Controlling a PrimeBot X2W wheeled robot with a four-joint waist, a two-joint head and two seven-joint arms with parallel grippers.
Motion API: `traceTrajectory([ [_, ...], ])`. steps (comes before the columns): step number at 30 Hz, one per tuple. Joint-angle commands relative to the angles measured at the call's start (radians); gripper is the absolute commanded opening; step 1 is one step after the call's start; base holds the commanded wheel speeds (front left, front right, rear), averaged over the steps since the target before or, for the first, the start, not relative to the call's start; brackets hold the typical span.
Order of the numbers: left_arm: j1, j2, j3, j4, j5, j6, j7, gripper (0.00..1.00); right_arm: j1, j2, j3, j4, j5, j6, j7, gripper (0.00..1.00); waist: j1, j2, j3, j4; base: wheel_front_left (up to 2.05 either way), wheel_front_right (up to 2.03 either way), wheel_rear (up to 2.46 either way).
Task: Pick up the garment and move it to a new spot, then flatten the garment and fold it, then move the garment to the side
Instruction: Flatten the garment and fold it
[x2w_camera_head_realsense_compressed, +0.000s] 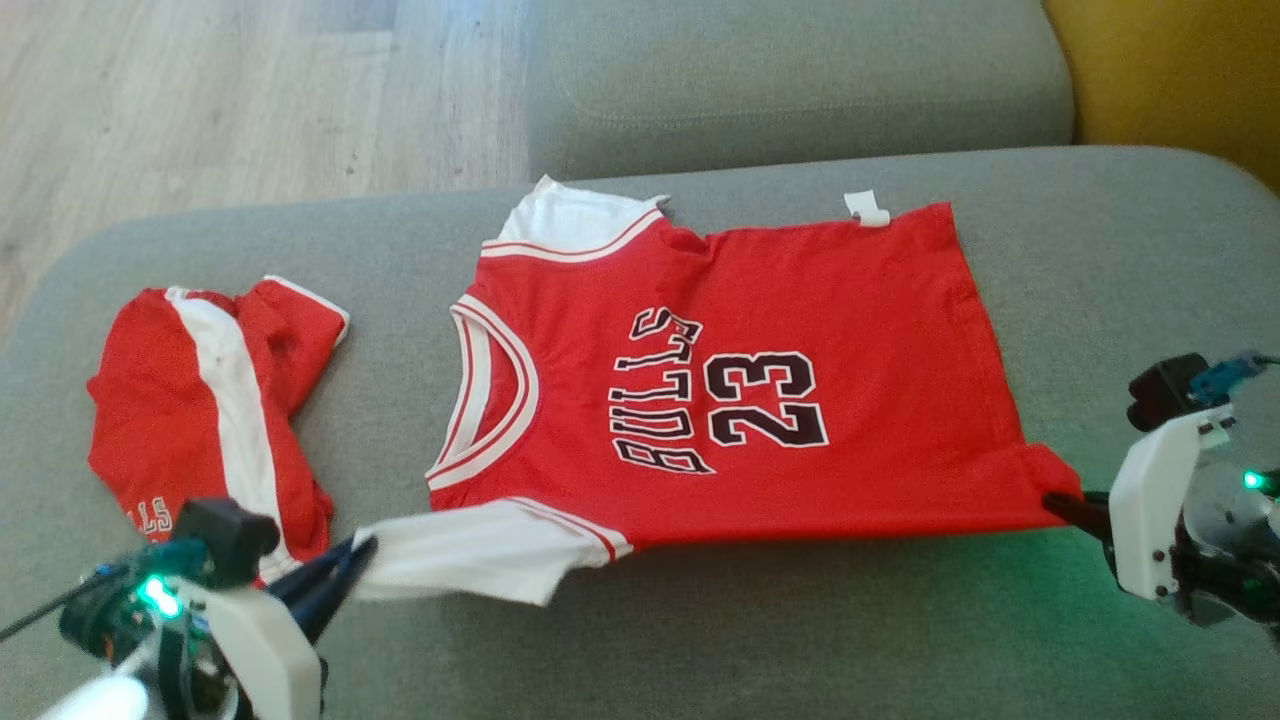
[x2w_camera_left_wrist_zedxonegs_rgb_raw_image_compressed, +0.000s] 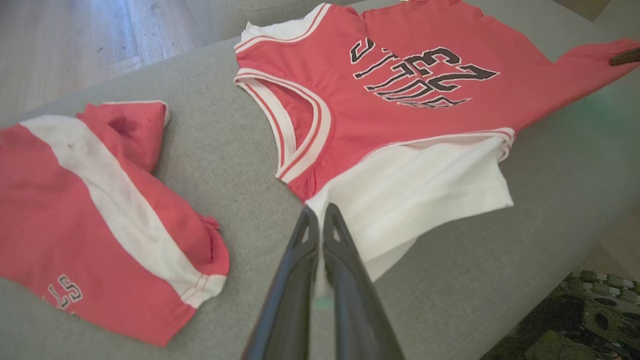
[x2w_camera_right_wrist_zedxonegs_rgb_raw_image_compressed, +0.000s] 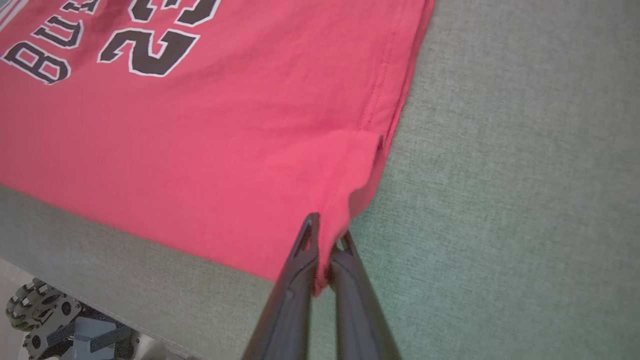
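Note:
The garment (x2w_camera_head_realsense_compressed: 760, 390) is a red jersey with white sleeves, "BULLS 23" in black, spread flat on a grey sofa cushion (x2w_camera_head_realsense_compressed: 800, 620), neck to the left. My left gripper (x2w_camera_head_realsense_compressed: 360, 555) is shut on the near white sleeve (x2w_camera_left_wrist_zedxonegs_rgb_raw_image_compressed: 415, 195), its fingers (x2w_camera_left_wrist_zedxonegs_rgb_raw_image_compressed: 300, 260) pinching the sleeve edge. At the lower right my right gripper (x2w_camera_head_realsense_compressed: 1055, 503) is shut on the jersey's near hem corner (x2w_camera_right_wrist_zedxonegs_rgb_raw_image_compressed: 340, 210), which puckers toward the fingers (x2w_camera_right_wrist_zedxonegs_rgb_raw_image_compressed: 300, 260). The far sleeve (x2w_camera_head_realsense_compressed: 570, 220) lies flat.
Red shorts with a white stripe (x2w_camera_head_realsense_compressed: 210, 410) lie crumpled left of the jersey. The sofa backrest (x2w_camera_head_realsense_compressed: 800, 70) rises behind, wooden floor (x2w_camera_head_realsense_compressed: 200, 90) to the far left, a yellow cushion (x2w_camera_head_realsense_compressed: 1180, 60) at the top right. My wheeled base (x2w_camera_right_wrist_zedxonegs_rgb_raw_image_compressed: 45, 320) shows below the cushion's front edge.

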Motion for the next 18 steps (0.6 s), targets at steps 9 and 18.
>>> traceTrajectory([
  [9, -0.247, 0.018, 0.035, 0.092, 0.109, -0.065, 0.025, 0.0, -0.111, 0.038, -0.084, 0.031, -0.088, 0.007, 0.046, 0.0, 0.0, -0.0001, 0.104, -0.003, 0.0, 0.0, 0.0],
  [18, -0.492, -0.077, -0.025, 0.285, 0.194, -0.153, 0.045, 0.0, -0.214, 0.115, -0.141, 0.1, -0.178, 0.007, 0.094, 0.0, 0.0, -0.0001, 0.195, -0.008, 0.0, 0.0, 0.0],
])
